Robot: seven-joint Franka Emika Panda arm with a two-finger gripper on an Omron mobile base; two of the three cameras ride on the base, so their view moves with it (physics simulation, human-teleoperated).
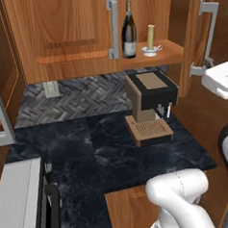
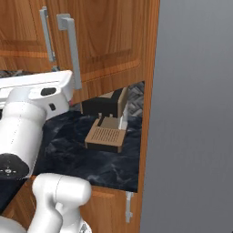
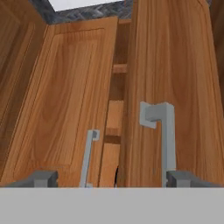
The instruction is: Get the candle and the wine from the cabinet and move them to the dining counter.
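One wine [image 1: 128,30], one candle [image 1: 150,37], cabinet [image 1: 72,37] shelf, jaws apart, empty

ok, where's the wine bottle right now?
In the left base view the wine stands upright on the open cabinet's shelf, just left of the candle, above the coffee machine.

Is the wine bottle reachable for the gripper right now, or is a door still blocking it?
Probably yes. The right cabinet door stands swung open, leaving the wine bottle and candle exposed on the shelf. The open gripper faces the door handle, so it must reposition first.
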